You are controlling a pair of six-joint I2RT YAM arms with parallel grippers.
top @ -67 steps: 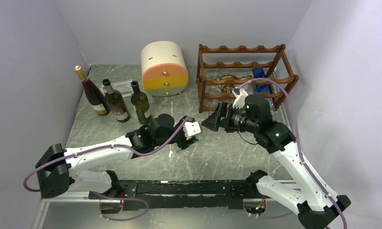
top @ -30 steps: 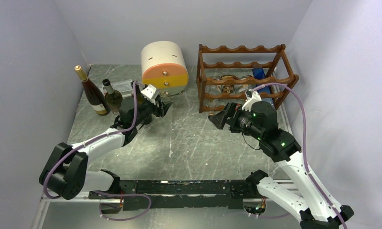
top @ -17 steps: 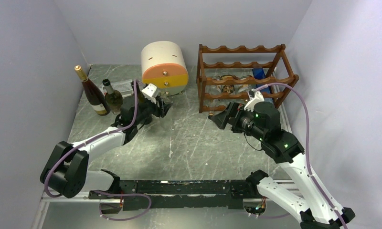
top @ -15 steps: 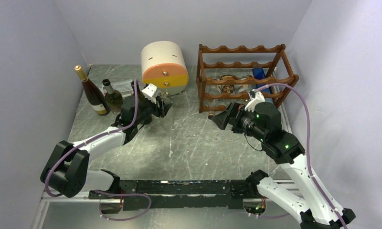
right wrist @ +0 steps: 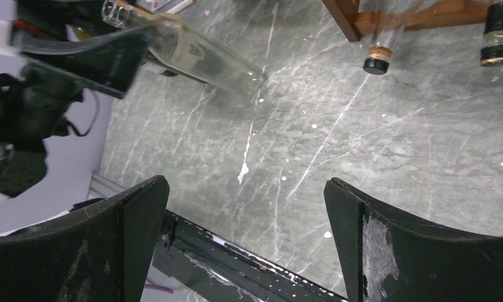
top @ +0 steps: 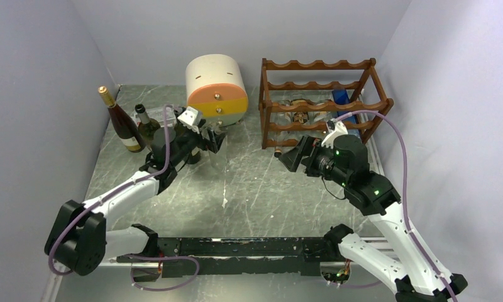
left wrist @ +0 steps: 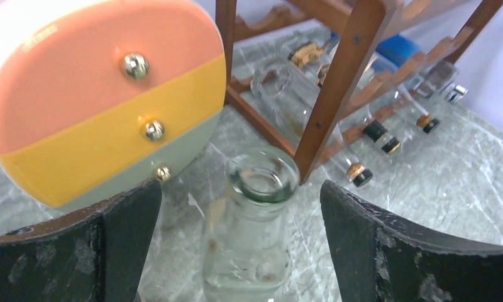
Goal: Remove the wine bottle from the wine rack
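My left fingers point(left wrist: 387, 251) are scuffed black; the open-necked glass bottle point(left wrist: 255, 239) is clear. The rounded drawer unit point(left wrist: 79, 113) has coral, yellow and grey-green bands — brass knobs on each — the scalloped wooden wine rack point(left wrist: 337, 82) is dark reddish-brown, the stone table point(right wrist: 362, 157) grey-green with white veins.

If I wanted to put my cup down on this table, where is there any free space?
The bare marble mid-table, between left arm and right arm, down to the black rail, is free. The back is crowded: standing bottles in the left corner, drawer unit, wine rack.
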